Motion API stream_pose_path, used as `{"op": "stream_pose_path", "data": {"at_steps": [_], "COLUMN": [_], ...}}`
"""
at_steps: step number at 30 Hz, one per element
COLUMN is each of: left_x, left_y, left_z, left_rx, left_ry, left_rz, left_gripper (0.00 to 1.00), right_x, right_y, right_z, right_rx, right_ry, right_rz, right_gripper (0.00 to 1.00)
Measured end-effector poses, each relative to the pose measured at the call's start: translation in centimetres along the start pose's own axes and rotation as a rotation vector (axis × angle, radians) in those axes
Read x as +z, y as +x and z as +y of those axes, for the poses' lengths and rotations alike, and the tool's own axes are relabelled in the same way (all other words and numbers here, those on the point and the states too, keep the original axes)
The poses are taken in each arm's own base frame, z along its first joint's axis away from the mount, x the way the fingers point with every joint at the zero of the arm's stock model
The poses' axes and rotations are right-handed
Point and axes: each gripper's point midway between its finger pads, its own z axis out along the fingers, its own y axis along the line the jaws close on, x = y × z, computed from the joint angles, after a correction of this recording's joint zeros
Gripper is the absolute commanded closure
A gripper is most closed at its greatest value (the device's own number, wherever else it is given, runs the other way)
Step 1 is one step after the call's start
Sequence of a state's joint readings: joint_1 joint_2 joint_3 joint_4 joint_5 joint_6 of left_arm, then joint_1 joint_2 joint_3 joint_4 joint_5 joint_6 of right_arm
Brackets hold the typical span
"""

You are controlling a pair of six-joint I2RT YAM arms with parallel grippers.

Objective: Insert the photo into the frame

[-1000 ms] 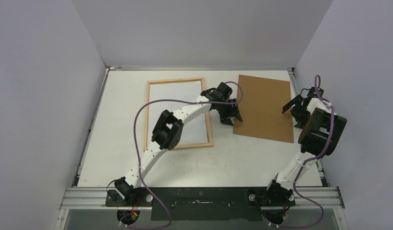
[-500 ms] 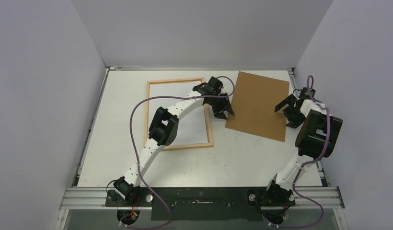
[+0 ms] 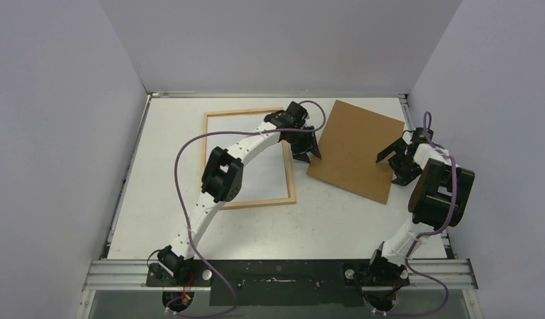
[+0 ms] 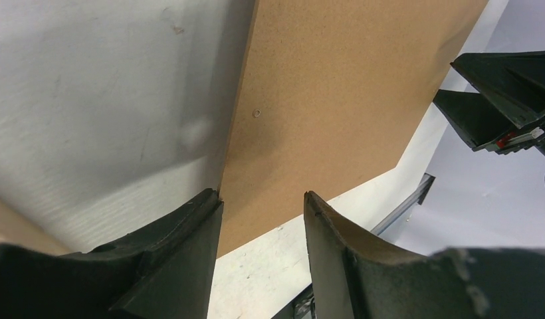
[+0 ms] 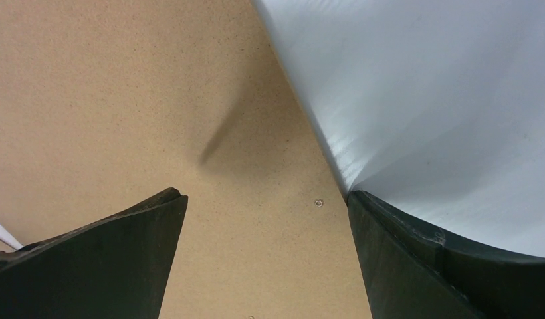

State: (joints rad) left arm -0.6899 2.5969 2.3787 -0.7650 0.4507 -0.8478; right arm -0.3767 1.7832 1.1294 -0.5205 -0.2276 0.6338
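The light-wood frame (image 3: 256, 202) lies flat left of the table's middle, with only plain white showing inside its rails. The photo's printed scene shows in no view. A brown backing board (image 3: 353, 149) lies askew to the frame's right. My left gripper (image 3: 306, 151) sits low at the board's left edge, jaws apart, with the board's near corner (image 4: 256, 219) between the fingers and nothing gripped. My right gripper (image 3: 393, 161) stands wide open over the board's right edge. Its wrist view shows the board (image 5: 123, 100) filling the gap between its fingers.
White walls close in the table on the left, back and right. The right gripper (image 4: 502, 100) appears across the board in the left wrist view. A metal rail (image 3: 283, 272) carrying both arm bases runs along the near edge.
The backing board has turned clockwise and its near end has slid toward the frame. My left gripper moved back and left with that edge. My right gripper moved left over the board.
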Motion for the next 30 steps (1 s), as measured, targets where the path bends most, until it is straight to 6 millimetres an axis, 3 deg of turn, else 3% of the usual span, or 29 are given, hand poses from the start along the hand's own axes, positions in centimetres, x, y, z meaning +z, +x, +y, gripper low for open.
{"op": "stream_pose_path", "data": {"at_steps": [8,13,21,30], "left_x": [-2.5,-4.1,-7.5,-8.7], "left_y": [0.5,1.1,0.3,-0.5], "left_z": [0.9,2.7,6.0,7.2], "left_rx": [0.036,0.033,-0.001,-0.014], "left_ry": [-0.078,-0.145,-0.209,-0.177], "left_rz": [-0.027,-0.032,-0.075,-0.077], "left_gripper": [0.54,0.54,0.54,0.53], "right_x": [-0.3,-0.3,-0.3,-0.4], "right_y": [2.6,4.6,8.1,9.5], "right_z": [0.9,2.4,5.4,6.2], "right_rx": [-0.035,-0.066,-0.104,-0.085], "right_ry": [-0.006,-0.013,-0.034,-0.047], "right_rz": [0.043,0.062,0.102,0.129], "right_gripper": [0.06,0.07,0.07,0.08]}}
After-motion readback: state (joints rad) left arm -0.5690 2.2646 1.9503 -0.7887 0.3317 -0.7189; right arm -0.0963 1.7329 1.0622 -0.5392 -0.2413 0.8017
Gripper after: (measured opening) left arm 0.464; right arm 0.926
